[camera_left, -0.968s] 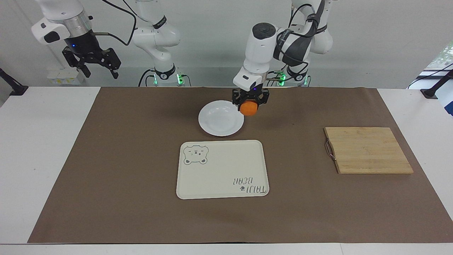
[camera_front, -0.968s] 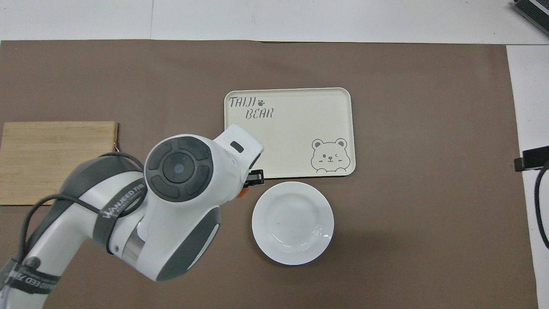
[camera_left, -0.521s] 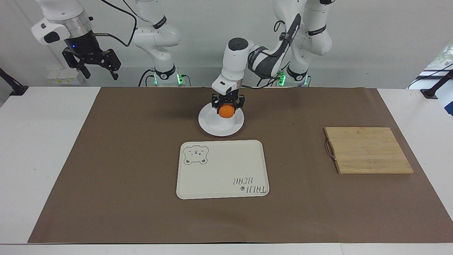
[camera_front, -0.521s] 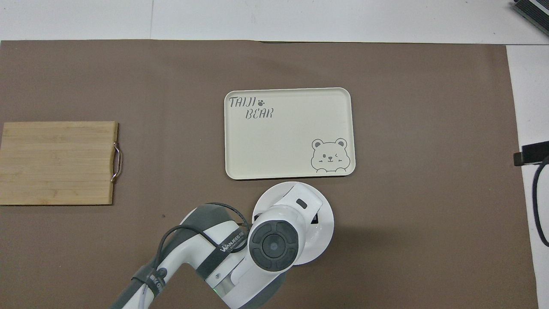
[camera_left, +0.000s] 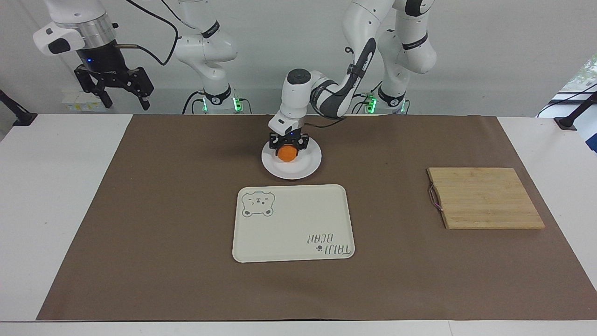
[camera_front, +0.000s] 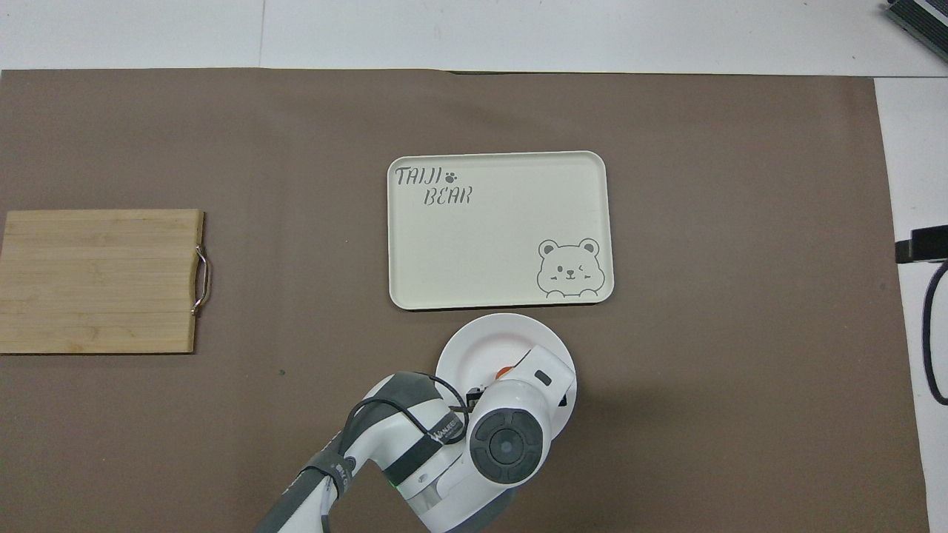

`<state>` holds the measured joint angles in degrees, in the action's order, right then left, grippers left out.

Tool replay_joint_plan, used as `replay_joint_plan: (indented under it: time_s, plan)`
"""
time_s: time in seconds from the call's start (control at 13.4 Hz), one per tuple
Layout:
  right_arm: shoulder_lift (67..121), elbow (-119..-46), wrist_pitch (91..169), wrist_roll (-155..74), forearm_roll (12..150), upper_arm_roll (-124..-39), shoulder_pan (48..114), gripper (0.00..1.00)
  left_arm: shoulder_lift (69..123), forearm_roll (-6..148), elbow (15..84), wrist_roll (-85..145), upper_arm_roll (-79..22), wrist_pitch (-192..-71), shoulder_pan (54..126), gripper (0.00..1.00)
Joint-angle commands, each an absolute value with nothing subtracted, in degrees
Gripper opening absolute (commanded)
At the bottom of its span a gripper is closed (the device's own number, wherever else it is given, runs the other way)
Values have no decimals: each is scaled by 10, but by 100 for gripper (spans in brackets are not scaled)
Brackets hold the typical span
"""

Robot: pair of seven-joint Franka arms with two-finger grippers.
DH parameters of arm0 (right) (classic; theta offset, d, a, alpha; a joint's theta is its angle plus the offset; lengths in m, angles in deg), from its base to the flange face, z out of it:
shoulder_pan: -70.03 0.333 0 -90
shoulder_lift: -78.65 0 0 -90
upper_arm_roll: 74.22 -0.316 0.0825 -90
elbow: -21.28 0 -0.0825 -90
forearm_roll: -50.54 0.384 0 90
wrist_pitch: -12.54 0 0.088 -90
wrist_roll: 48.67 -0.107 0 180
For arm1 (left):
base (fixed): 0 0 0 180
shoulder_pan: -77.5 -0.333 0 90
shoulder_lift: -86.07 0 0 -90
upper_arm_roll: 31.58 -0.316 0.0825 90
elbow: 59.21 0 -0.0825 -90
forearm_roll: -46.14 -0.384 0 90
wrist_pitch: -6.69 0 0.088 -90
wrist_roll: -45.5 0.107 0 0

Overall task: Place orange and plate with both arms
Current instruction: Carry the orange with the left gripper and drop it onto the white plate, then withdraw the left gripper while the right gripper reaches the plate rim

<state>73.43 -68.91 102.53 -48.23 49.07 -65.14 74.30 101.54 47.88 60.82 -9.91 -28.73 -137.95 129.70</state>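
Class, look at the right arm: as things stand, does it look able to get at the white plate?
Probably not yet: the left gripper sits down over the plate around the orange. The right gripper waits high, off the mat.

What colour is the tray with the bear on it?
The tray is cream, with a grey bear drawing in one corner. The overhead view shows it best.
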Motion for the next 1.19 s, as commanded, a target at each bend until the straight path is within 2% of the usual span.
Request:
replay_joint_plan:
  time_s: [0.0, 0.15, 0.37, 0.74, 0.97, 1.12]
  plan:
    - [729, -725, 1039, -465, 495, -655, 740, 100, 947, 483, 600, -98, -296, -1285, 1271, 100]
    - [722, -761, 1039, -462, 538, -654, 743, 100, 914, 482, 575, -55, -300, -1219, 1224, 100]
    - [720, -826, 1051, -464, 626, -654, 746, 100, 918, 483, 508, 36, -300, -1141, 1158, 100]
    - [729, -997, 1240, -436, 832, -659, 758, 100, 912, 489, 466, 168, -301, -1079, 1052, 100]
    - [722, -1072, 1299, -409, 948, -659, 771, 100, 913, 495, 445, 229, -301, -1055, 996, 100]
    - [711, -1096, 1308, -399, 995, -660, 773, 100, 909, 495, 444, 274, -303, -1048, 959, 100]
